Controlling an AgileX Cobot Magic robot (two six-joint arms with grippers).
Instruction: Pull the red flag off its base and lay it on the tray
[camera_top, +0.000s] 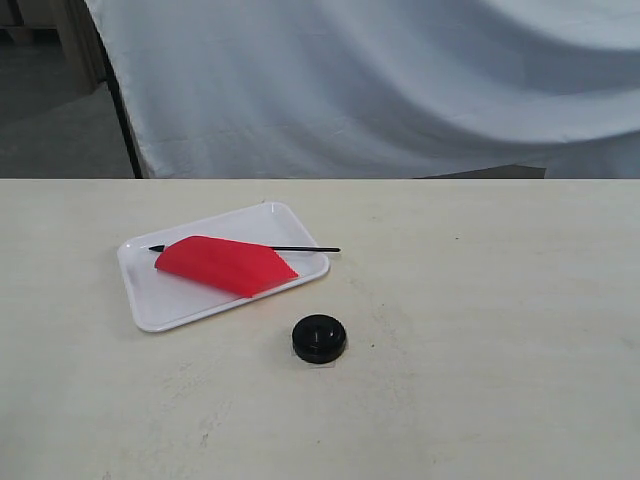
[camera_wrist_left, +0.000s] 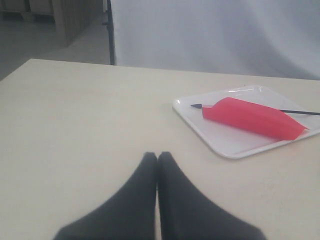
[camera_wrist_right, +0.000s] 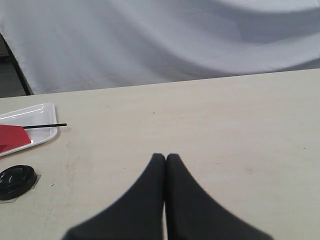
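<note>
A: What is on the counter (camera_top: 480, 330), and what is it made of?

B: A flat white plastic tray (camera_top: 170, 305), rectangular with rounded corners and a low rim. The red flag (camera_top: 225, 265) lies flat in it, its smooth bright cloth spread out as a long slanted patch. The thin black pole (camera_top: 310, 249) runs from 9 to 3 o'clock, pointed tip at 9, and the plain end pokes out over the rim at 3. The base (camera_top: 319, 338), a small round glossy black disc, sits bare on the counter at about 5 o'clock from the tray, apart from it.

A: And the counter itself?

B: Pale, matt and faintly scuffed. A creased white cloth backdrop (camera_top: 380, 80) hangs at 12 o'clock.

A: The hands?

B: Neither shows in the exterior view. Each wrist view shows dark, blurred fingers pressed tip to tip: the left hand (camera_wrist_left: 157, 157) and the right hand (camera_wrist_right: 165, 159) are both closed on nothing, above bare counter.

A: Anything hard to see?

B: The right wrist view cuts off most of the tray and flag. The base's centre hole cannot be made out.
</note>
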